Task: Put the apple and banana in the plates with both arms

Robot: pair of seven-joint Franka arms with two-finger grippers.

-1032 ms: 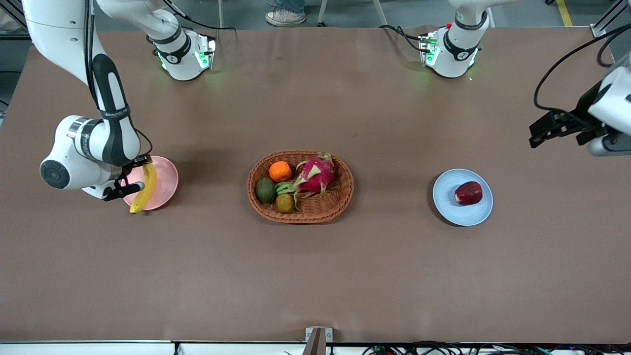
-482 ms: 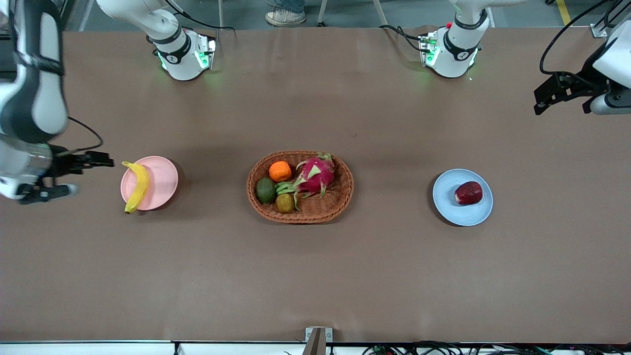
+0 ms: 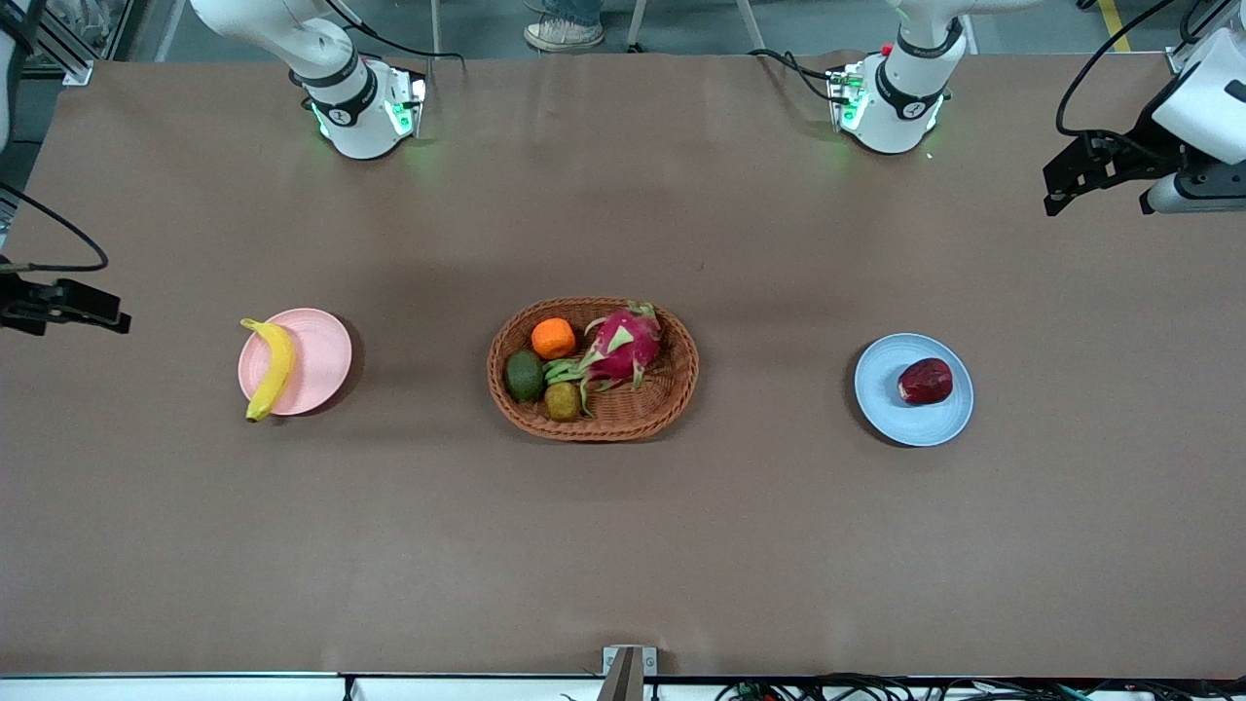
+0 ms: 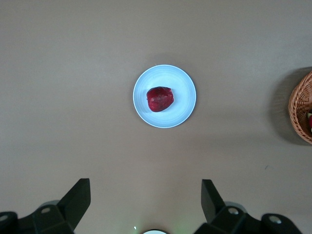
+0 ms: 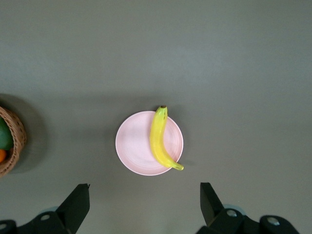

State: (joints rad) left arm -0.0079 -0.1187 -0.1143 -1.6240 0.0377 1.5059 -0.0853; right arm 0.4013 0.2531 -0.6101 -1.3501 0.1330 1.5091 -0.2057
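The yellow banana lies on the pale pink plate, its tip overhanging the rim; both show in the right wrist view, banana and plate. The dark red apple sits on the light blue plate; the left wrist view shows the apple and the plate. My right gripper is open and empty, high over the table's right-arm end. My left gripper is open and empty, high over the left-arm end.
A brown wicker basket stands mid-table between the plates, holding an orange, a pink dragon fruit, a green fruit and a brownish fruit. Its rim shows in both wrist views, left and right.
My right gripper let go of the banana on the pink plate and drew away toward the right-arm end. My left gripper moved up toward the bases' side.
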